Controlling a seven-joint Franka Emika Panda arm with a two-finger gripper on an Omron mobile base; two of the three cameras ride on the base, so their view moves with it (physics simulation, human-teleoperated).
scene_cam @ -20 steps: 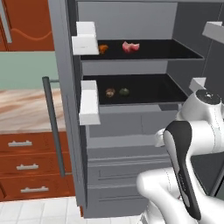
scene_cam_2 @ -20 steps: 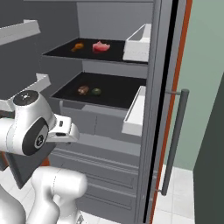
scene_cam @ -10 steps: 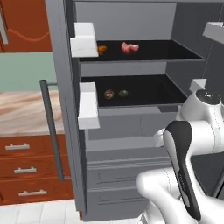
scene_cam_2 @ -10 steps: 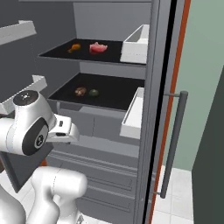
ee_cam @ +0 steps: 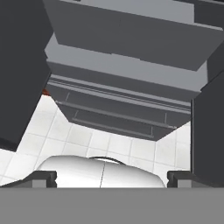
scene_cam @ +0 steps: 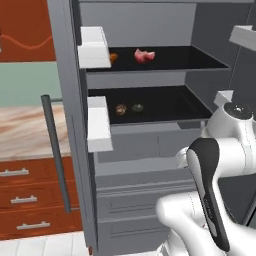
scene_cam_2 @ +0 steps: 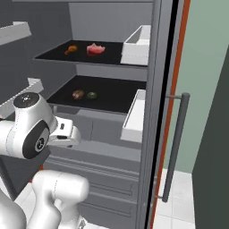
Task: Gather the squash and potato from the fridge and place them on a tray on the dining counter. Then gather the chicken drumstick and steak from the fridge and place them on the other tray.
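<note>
The grey fridge (scene_cam: 150, 150) stands open in front of me. On its lower black shelf the brown potato (scene_cam: 121, 109) (scene_cam_2: 78, 94) lies just left of the dark green squash (scene_cam: 137, 107) (scene_cam_2: 91, 95). Up on the shelf above, an orange chicken drumstick (scene_cam: 114, 56) (scene_cam_2: 71, 49) rests left of the pink steak (scene_cam: 144, 55) (scene_cam_2: 95, 48). My gripper (ee_cam: 112, 177) is open and holds nothing, its fingertips (ee_cam: 43, 177) wide apart. It points down at the fridge's lower drawers (ee_cam: 118, 118) and the tiled floor, well below the shelves.
White bins (scene_cam: 99, 125) (scene_cam_2: 134, 116) hang on both open doors, each door with a long bar handle (scene_cam: 55, 155) (scene_cam_2: 176, 143). Red-brown cabinet drawers (scene_cam: 25, 195) under a marbled counter (scene_cam: 20, 135) stand to the left. My arm's elbow (scene_cam: 235, 125) rises at the right, near the shelf's edge.
Both base views have shifted a little left and the fridge looks slightly nearer, so the base has moved. The food has not moved on its shelves. The gripper stays open.
</note>
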